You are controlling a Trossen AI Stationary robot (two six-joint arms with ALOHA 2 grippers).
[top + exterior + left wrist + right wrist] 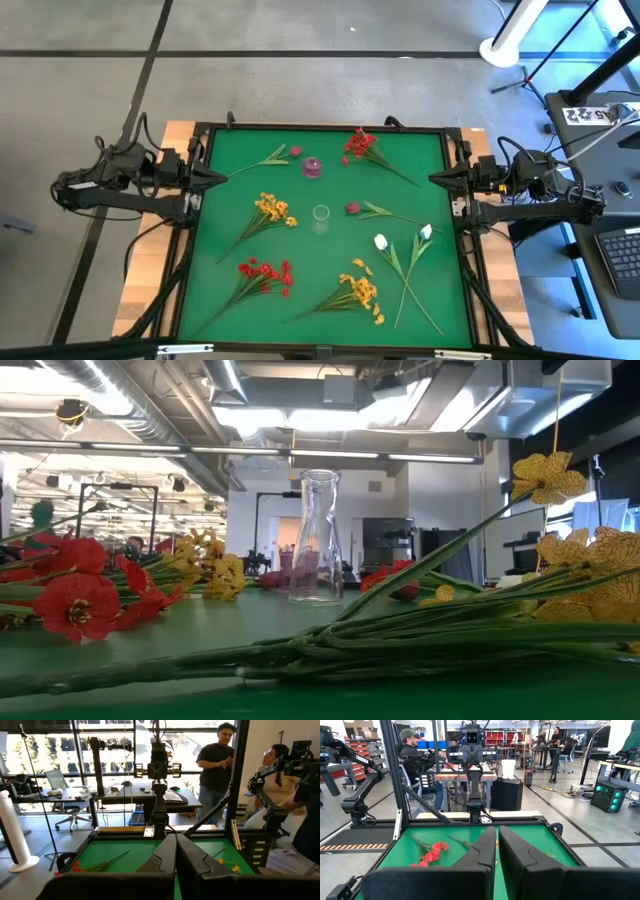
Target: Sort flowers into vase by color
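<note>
On the green mat (330, 290), thin-stemmed flowers (262, 275) lie around a clear glass vase (320, 217). Only the low view shows its wavy sides. Left gripper (222, 177) and right gripper (434, 178) are closed, holding nothing.

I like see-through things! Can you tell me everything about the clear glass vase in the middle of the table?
The clear glass vase stands upright near the middle of the green table. In the low view it is tall and slim, with a narrow neck, a wavy body and an open mouth. No flower is in it yet. Only the table touches it; the flowers lie around it and both grippers wait at the table's sides.
</note>
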